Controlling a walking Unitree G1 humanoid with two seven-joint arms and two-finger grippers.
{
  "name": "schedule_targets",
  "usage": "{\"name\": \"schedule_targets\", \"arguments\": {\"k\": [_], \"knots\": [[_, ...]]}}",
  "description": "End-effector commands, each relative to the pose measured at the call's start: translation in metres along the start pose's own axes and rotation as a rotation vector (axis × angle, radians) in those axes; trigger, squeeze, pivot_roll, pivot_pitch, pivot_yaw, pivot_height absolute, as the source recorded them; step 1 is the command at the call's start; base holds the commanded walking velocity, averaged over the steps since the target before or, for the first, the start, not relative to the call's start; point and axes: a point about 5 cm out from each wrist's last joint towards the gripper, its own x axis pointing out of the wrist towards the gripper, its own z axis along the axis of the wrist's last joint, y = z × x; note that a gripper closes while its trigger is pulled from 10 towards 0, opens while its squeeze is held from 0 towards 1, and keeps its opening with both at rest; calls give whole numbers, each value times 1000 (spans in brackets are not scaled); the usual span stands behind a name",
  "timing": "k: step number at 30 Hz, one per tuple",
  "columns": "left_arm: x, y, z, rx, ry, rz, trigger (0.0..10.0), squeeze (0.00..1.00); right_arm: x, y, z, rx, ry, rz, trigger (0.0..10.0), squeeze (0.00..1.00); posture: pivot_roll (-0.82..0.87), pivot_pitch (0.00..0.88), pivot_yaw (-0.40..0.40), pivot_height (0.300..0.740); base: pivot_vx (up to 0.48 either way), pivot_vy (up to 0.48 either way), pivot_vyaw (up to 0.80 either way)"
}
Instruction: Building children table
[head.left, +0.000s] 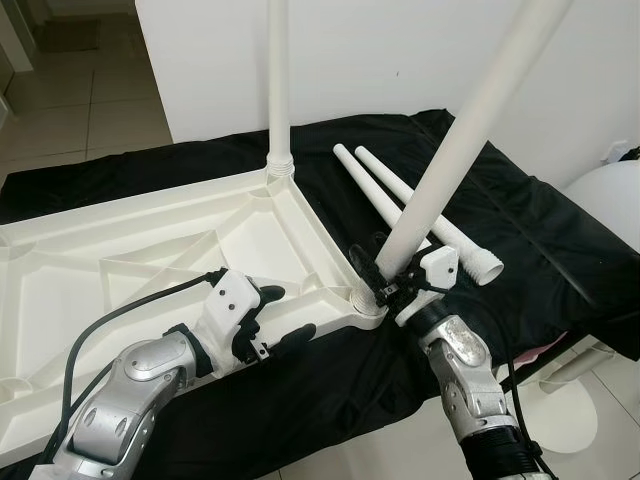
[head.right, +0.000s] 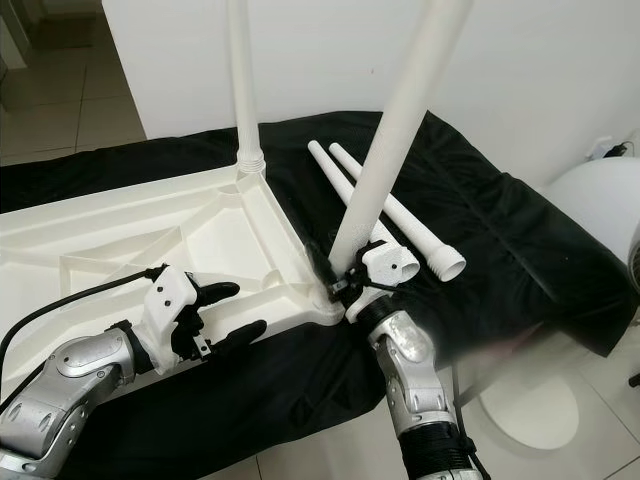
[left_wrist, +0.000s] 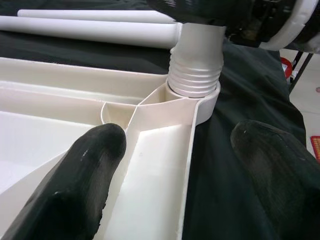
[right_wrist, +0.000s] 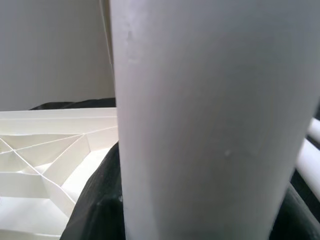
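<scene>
at tabletop corner socket (head.left: 367, 303) | leg (head.left: 455, 150) clamped in right pincer (head.left: 385, 282)

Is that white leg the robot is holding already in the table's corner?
In: the leg, gripped by the right hand, has its ribbed end seated in the corner socket.

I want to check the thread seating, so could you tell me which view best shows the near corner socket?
The left wrist view: the socket shows close, the leg's ribbed end entering it. Both eye views show it small, behind the right gripper.
</scene>
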Motion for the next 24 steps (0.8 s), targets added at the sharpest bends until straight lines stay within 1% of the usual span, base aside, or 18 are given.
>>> {"name": "schedule_targets", "arguments": {"k": [1, 3, 13, 16, 17, 18, 19, 21, 24], "knots": [[-1, 1, 0, -6, 6, 17, 10000, 0, -8, -2, -27, 51, 153, -47, 10000, 0, -9, 63, -11, 740, 0, 0, 0], [-1, 1, 0, -6, 7, 18, 10000, 0, -6, -4, -30, 67, 198, -66, 10000, 0, -8, 62, -11, 740, 0, 0, 0], [-1, 2, 0, -5, 5, 24, 10000, 0, 1, -3, -34, 73, 262, -51, 10000, 0, -4, 59, -13, 740, 0, 0, 0], [-1, 2, 1, -4, 4, 25, 10000, 0, 6, -1, -32, 27, 266, -23, 10000, 0, -3, 58, -13, 740, 0, 0, 0], [-1, 2, 1, -4, 4, 25, 10000, 0, 6, -1, -32, 27, 266, -23, 10000, 0, -3, 58, -13, 740, 0, 0, 0], [-1, 2, 1, -4, 4, 26, 10000, 0, 8, 1, -31, -23, 267, 2, 10000, 0, -3, 58, -13, 740, 0, 0, 0], [-1, 2, 1, -4, 4, 26, 10000, 0, 8, 1, -31, -23, 267, 2, 10000, 0, -3, 58, -13, 740, 0, 0, 0], [-1, 3, 1, -3, 4, 27, 10000, 0, 9, 5, -32, -99, 275, 47, 10000, 0, -2, 57, -14, 740, 0, 0, 0], [-2, 2, 1, -1, 4, 28, 10000, 0, 7, 7, -33, -132, 278, 66, 10000, 0, -1, 57, -16, 740, 0, 0, 0]]}}
